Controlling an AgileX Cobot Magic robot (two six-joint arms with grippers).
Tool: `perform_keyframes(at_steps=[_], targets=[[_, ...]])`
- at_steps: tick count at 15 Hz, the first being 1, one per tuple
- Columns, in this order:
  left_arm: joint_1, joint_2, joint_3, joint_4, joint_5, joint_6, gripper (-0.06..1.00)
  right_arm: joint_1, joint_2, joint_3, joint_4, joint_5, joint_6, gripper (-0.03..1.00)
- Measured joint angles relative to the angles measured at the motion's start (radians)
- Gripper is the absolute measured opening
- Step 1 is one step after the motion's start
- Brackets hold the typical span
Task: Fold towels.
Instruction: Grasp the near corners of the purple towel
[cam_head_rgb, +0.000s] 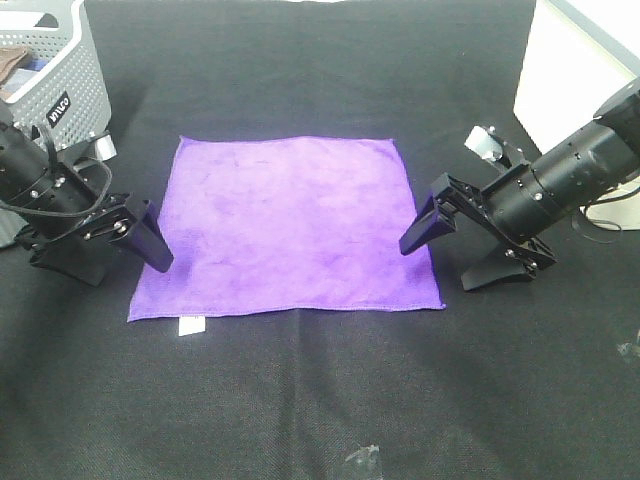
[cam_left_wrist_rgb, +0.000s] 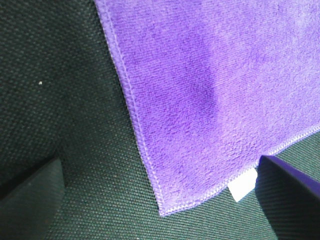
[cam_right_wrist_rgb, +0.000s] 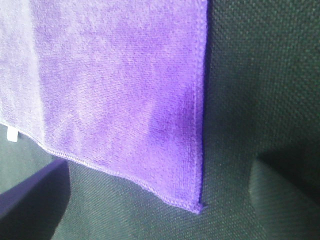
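Observation:
The purple towel (cam_head_rgb: 285, 225) lies flat and unfolded on the black table cover, with its white tag (cam_head_rgb: 190, 325) at the near left corner. My left gripper (cam_head_rgb: 128, 270) is open and empty, low at the towel's near left edge. One finger is over the towel's hem and the other is off it. The left wrist view shows the near left corner (cam_left_wrist_rgb: 170, 207) and the tag (cam_left_wrist_rgb: 242, 184) between the fingers. My right gripper (cam_head_rgb: 438, 268) is open and empty, straddling the towel's near right edge. The right wrist view shows that corner (cam_right_wrist_rgb: 197, 207).
A grey perforated basket (cam_head_rgb: 60, 70) stands at the far left, close behind my left arm. A white box (cam_head_rgb: 570, 70) stands at the far right. Small clear bits lie at the near edge (cam_head_rgb: 360, 462) and at the right edge (cam_head_rgb: 628, 350).

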Motion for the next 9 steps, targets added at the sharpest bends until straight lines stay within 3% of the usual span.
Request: perform_keyframes(at_steps=[5,9], targets=[[-0.013,0.012,-0.006,0.007,0.004,0.009,0.97,0.018,0.003,-0.002,0.005,-0.014,-0.024,0.92],[-0.136,0.041,-0.04,-0.001,-0.011,0.004,0.95,0.096,0.046,-0.032,0.074,-0.042,-0.025,0.85]])
